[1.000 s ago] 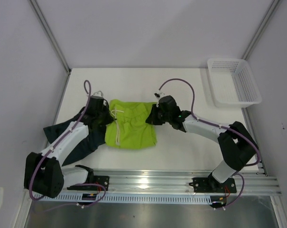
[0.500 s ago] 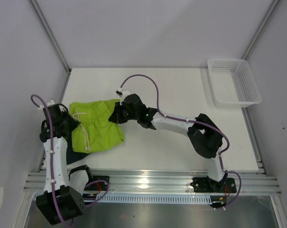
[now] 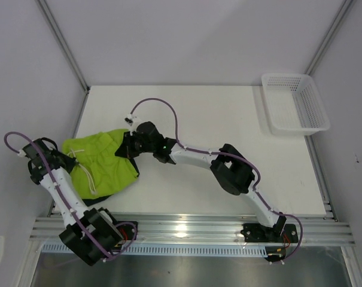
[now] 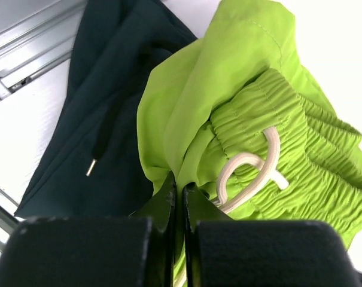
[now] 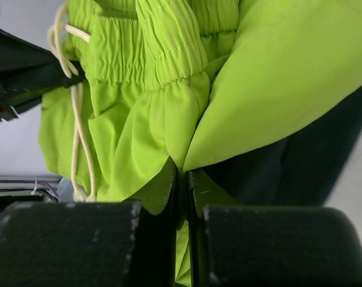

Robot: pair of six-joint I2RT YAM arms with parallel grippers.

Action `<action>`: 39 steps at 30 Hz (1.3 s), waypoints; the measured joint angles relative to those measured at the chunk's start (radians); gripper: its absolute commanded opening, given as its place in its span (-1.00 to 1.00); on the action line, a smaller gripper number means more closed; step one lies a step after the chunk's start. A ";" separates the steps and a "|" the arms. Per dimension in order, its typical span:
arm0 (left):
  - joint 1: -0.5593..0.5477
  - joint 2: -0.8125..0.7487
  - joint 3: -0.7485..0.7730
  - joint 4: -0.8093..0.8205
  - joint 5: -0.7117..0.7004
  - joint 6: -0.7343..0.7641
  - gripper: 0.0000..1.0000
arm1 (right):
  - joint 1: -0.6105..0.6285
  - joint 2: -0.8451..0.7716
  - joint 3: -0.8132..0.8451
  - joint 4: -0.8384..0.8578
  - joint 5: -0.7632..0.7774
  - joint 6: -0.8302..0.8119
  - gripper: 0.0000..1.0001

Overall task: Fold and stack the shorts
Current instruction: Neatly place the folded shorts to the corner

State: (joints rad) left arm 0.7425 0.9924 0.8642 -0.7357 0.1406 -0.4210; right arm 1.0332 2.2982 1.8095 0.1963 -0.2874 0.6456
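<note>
The lime green shorts (image 3: 103,161) hang bunched between my two grippers at the table's left side, white drawstring (image 4: 252,167) dangling. They sit over the dark navy shorts (image 3: 112,192), of which only a strip shows below the green edge. My left gripper (image 3: 72,159) is shut on the green fabric near the waistband (image 4: 181,191). From the other side, my right gripper (image 3: 122,149) is shut on a fold of the same green shorts (image 5: 182,176). The dark shorts (image 4: 109,119) lie flat beneath, also showing dark behind the green cloth (image 5: 306,161).
A white mesh basket (image 3: 294,103) stands at the back right corner. The aluminium rail (image 3: 186,230) runs along the near edge. The right arm (image 3: 228,170) stretches across the table's middle towards the left. Grey walls close in on both sides.
Both grippers have carried the green shorts leftward, from the table's middle onto the dark shorts at the left edge. Both stayed shut on the green fabric throughout.
</note>
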 measured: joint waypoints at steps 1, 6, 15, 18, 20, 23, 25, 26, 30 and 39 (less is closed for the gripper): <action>0.024 -0.002 -0.011 0.011 0.010 -0.006 -1.00 | 0.005 0.014 0.022 -0.002 -0.002 0.002 -1.00; 0.101 -0.002 -0.073 0.048 0.028 -0.026 -1.00 | 0.017 0.054 0.083 -0.005 -0.003 0.010 -1.00; 0.155 0.102 -0.086 0.074 0.016 -0.047 -0.23 | 0.016 0.133 0.175 -0.044 -0.011 0.017 -0.93; 0.167 0.092 -0.086 0.074 -0.020 -0.060 0.12 | 0.015 0.158 0.188 -0.057 -0.010 0.027 -0.87; 0.169 0.072 -0.086 0.073 -0.039 -0.064 0.69 | 0.014 0.177 0.205 -0.066 -0.010 0.035 -0.54; 0.170 0.032 -0.085 0.071 -0.060 -0.074 0.97 | 0.011 0.194 0.217 -0.071 -0.009 0.042 0.03; 0.171 0.006 -0.083 0.069 -0.061 -0.076 0.98 | 0.008 0.196 0.217 -0.080 -0.006 0.037 0.35; 0.171 -0.009 -0.082 0.069 -0.060 -0.076 0.98 | 0.006 0.196 0.217 -0.085 -0.005 0.035 0.43; 0.163 -0.076 -0.082 0.069 -0.050 -0.077 0.98 | -0.003 0.192 0.218 -0.125 0.020 0.007 0.57; -0.135 -0.130 0.009 0.070 -0.031 -0.073 0.98 | -0.065 -0.024 0.066 -0.265 0.120 -0.052 0.99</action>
State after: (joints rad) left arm 0.6075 0.8619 0.8730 -0.6655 0.1097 -0.4938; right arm 0.9684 2.2738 1.8759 -0.0685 -0.1677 0.5934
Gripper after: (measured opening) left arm 0.990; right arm 0.939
